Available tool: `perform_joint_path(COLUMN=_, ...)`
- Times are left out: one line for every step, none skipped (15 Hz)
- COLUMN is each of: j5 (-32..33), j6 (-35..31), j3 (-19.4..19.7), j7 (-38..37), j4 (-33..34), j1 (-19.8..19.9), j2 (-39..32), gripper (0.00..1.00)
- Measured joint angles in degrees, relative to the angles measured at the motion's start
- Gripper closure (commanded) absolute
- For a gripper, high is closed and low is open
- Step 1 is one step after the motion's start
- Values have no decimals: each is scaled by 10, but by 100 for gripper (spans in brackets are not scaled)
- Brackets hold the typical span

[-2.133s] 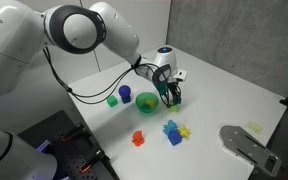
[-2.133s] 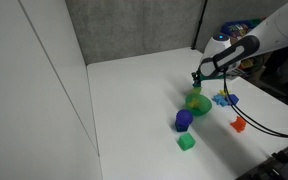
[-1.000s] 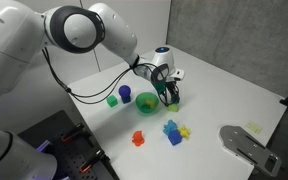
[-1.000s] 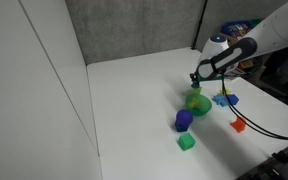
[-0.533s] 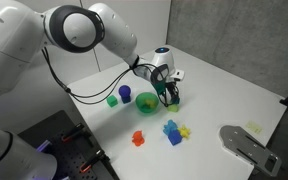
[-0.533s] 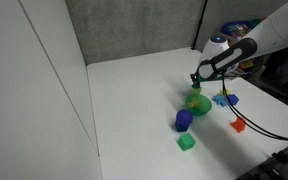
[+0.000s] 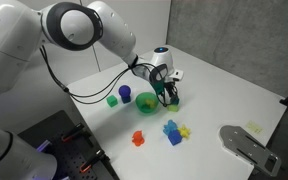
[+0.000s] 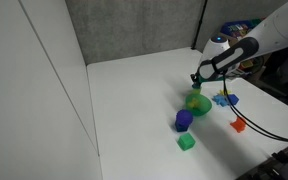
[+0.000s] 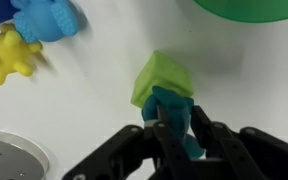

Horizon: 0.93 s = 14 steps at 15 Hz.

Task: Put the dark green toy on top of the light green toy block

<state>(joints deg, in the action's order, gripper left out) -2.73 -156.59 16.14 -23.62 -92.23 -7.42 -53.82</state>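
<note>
In the wrist view my gripper is opening around the dark green toy, a deep teal-green piece still between the two fingers. The toy's far end meets the light green toy block, which sits on the white table just beyond the fingertips; I cannot tell whether it rests on top of the block. In both exterior views the gripper points down at the table next to the bright green bowl. The two toys are small but can be made out in the first exterior view.
A blue toy and a yellow toy lie to the left of the block. A purple-blue ball on a dark blue block, a mid-green cube and a red toy lie on the white table. A grey round plate sits at the table's corner.
</note>
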Motion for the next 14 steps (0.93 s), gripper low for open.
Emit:
perform_joint_path(j5=0, j6=0, j3=0, j7=0, j4=-7, j1=-1, j2=4, gripper=31)
perform_joint_path(j5=0, j6=0, j3=0, j7=0, j4=-14, j1=-2, j2=9, gripper=23)
perform_joint_path(j5=0, j6=0, j3=0, j7=0, j4=-20, j1=-3, j2=14, gripper=15)
perform_joint_path(j5=0, j6=0, j3=0, j7=0, j4=-27, j1=-4, j2=21, gripper=6)
perform_joint_path(j5=0, j6=0, j3=0, j7=0, j4=-33, j1=-5, j2=29, gripper=1)
perform_joint_path(j5=0, j6=1, j3=-1, j7=0, j4=-40, j1=-6, j2=38, gripper=0)
perform_joint_path(j5=0, j6=2, j3=-2, j7=0, j4=-45, j1=-6, j2=48, gripper=0)
perform_joint_path(j5=0, j6=4, j3=-4, j7=0, j4=-51, j1=-7, j2=59, gripper=0)
perform_joint_path(j5=0, j6=7, j3=-7, j7=0, j4=-56, j1=-7, j2=71, gripper=0)
perform_joint_path(j5=0, j6=14, j3=-10, j7=1, j4=-59, j1=-7, j2=84, gripper=0)
perform_joint_path(j5=0, j6=23, j3=-14, j7=1, j4=-64, j1=-7, j2=98, gripper=0)
perform_joint_path(j5=0, j6=33, j3=-18, j7=1, j4=-68, j1=-7, j2=111, gripper=0)
perform_joint_path(j5=0, j6=43, j3=-23, j7=2, j4=-72, j1=-6, j2=124, gripper=0)
perform_joint_path(j5=0, j6=53, j3=-28, j7=3, j4=-78, j1=-5, j2=138, gripper=0)
